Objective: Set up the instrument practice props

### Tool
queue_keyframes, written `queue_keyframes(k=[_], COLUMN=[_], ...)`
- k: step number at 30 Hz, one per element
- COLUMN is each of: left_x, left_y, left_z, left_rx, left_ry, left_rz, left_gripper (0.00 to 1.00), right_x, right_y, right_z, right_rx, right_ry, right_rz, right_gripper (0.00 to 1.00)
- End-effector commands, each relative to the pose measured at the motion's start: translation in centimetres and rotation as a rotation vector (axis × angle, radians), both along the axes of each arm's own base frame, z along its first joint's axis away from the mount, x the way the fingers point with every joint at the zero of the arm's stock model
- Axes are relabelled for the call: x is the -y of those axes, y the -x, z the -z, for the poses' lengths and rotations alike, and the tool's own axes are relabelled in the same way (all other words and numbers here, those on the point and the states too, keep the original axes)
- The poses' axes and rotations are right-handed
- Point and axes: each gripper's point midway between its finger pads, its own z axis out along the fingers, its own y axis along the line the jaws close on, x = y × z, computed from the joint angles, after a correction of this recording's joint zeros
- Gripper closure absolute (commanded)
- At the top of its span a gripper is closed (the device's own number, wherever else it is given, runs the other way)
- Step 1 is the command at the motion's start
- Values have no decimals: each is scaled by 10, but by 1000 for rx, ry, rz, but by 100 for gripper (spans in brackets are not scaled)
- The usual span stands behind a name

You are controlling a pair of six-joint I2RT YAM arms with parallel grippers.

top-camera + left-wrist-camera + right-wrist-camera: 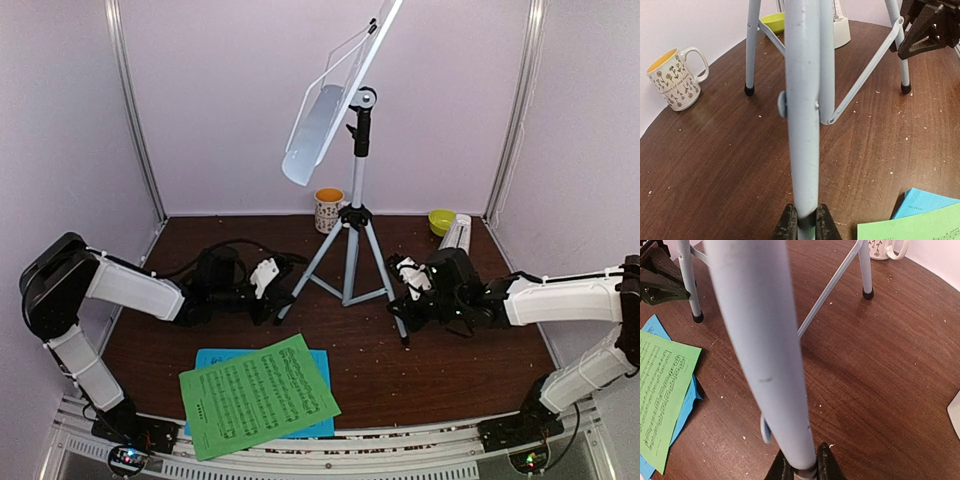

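Stand-positioning step: left gripper (803,223) and right gripper (803,466) each clamp one leg of the upright music stand (357,190). The green music sheet (258,395) lies before the stand. Judged next: move both arms in unison.

The stand (325,120) loses its upper corner at the top of the overhead view, where the green sheet (258,395) covers most of the blue sheet (207,357), its notes too small to read. From the left wrist, a tripod leg (802,100) hides most of the metronome (841,30) and part of the bowl (771,21). Bottom edges crop the left fingers (786,225) and right fingers (827,465); the right wrist view cuts the mug (879,247) at top.
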Motion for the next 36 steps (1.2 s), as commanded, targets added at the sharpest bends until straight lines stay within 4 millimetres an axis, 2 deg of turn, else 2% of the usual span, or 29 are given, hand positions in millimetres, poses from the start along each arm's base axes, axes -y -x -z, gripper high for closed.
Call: queue_keyframes(k=[1,3,5,11,20,24,28,36], left_x=[-45,-50,-49,-39,-53,-31,-12,24], left_y=[-11,-11,-12,-16,-9,-1,-3,1], left_z=[29,31,28,9,-2,-12,-22,-15], left_rx=[-62,-67,-63,-51,-3,25,55,56], left_ry=[-84,-79,-68,-3,10,13,35,13], left_rz=[-156,-170,-166,-156,-224,-210,-218,-193], left_gripper=[100,100,100,100,100,100,100,100], right_x=[43,44,43,21,-7,-16,-16,-3], right_y=[-7,-6,-13,-54,-103,-125,-141,-160], right_z=[15,22,21,-5,-39,-45,-47,-45], right_rx=[-56,-66,-49,26,144,175,203,234], right_ry=[33,43,48,85,105,117,134,176], right_rz=[230,236,245,228,174,172,173,167], right_gripper=[100,100,100,100,100,100,100,100])
